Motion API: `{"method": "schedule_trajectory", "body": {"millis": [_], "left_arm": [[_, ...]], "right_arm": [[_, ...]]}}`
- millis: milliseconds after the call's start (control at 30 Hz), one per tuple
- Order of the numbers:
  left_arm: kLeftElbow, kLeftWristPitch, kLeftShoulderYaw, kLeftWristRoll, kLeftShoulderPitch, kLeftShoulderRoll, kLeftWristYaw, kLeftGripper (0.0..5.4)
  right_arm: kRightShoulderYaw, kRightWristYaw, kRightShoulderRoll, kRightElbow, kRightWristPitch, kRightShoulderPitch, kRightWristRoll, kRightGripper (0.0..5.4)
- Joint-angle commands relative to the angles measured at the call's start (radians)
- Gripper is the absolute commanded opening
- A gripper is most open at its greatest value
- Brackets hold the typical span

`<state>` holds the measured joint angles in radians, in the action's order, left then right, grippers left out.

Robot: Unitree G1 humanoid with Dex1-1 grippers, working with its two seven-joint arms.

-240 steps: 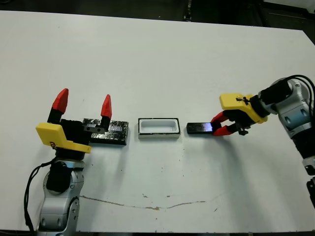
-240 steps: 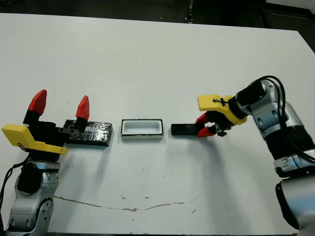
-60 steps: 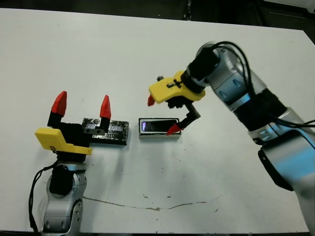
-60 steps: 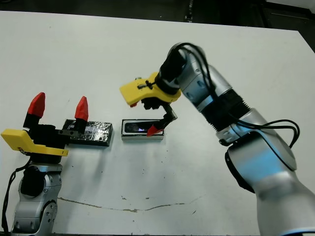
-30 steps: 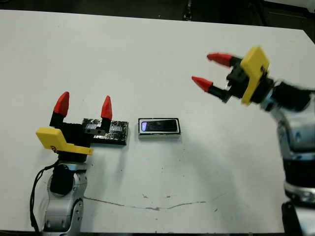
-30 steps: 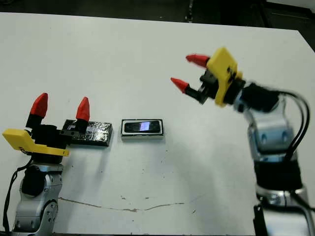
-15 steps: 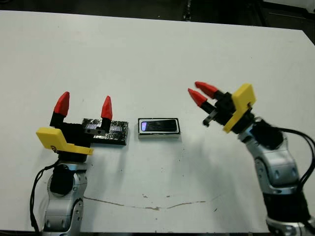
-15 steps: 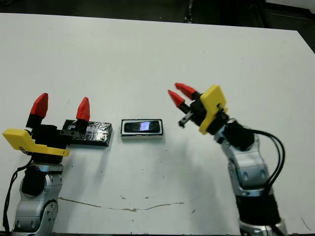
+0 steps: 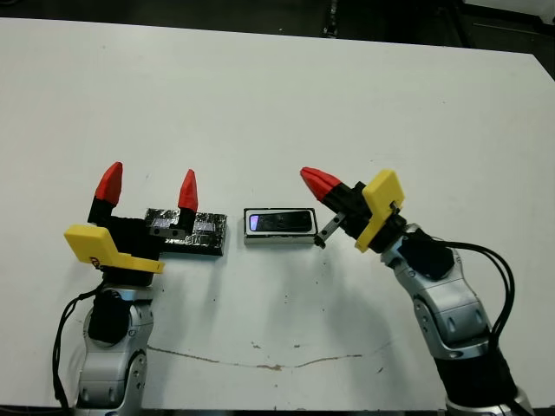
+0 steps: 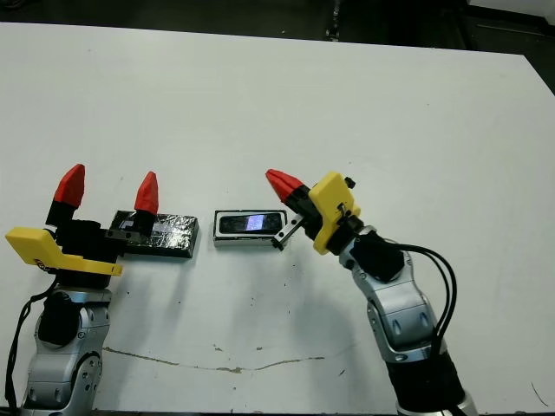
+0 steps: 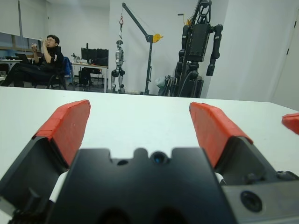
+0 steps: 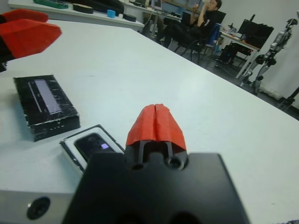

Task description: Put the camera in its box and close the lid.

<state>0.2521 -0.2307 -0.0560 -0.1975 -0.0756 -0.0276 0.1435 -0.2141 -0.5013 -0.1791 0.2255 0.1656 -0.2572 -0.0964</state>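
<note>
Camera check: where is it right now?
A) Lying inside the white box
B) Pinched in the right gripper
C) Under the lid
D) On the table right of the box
A. The camera lies inside the white box, its glossy face up, while the right gripper is shut on nothing beside it and the lid still sits on the table to the left.

The camera point(image 9: 280, 222) lay inside the box point(image 9: 279, 239), which sat about midway between the table's point(image 9: 260, 104) left and right edges, nearer the front edge than the back. The lid point(image 9: 198, 234) lay flat just left of the box, apart from it. The left gripper point(image 9: 146, 185) stood over the lid's left end. The right gripper point(image 9: 321, 184) hung just right of the box.
</note>
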Motion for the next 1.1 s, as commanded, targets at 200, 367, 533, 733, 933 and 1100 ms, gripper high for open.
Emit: {"method": "schedule_trajectory", "body": {"millis": [200,367,533,733,933,1100], "left_arm": [[-0.005,0.0,0.0,0.0,-0.013,0.001,0.0,5.4],[-0.004,-0.004,0.002,0.005,-0.015,0.001,0.0,5.4],[-0.007,-0.006,0.002,-0.002,-0.015,0.003,0.003,5.4],[-0.009,-0.007,0.001,0.002,-0.013,0.0,0.004,5.4],[-0.009,-0.009,0.0,0.0,-0.014,-0.002,0.006,5.4],[-0.001,0.0,0.0,-0.008,-0.016,0.0,0.004,5.4]], "right_arm": [[-0.048,0.031,0.009,-0.051,-0.006,0.024,0.049,0.01],[-0.067,0.044,0.01,-0.098,0.008,0.018,0.078,0.01],[-0.078,0.055,0.008,-0.16,-0.015,0.02,0.11,0.01],[-0.084,0.058,0.01,-0.214,-0.013,0.035,0.126,0.01],[-0.074,0.061,0.003,-0.237,-0.002,0.065,0.113,0.01],[-0.074,0.049,-0.037,-0.237,-0.004,0.089,0.134,0.01]]}}
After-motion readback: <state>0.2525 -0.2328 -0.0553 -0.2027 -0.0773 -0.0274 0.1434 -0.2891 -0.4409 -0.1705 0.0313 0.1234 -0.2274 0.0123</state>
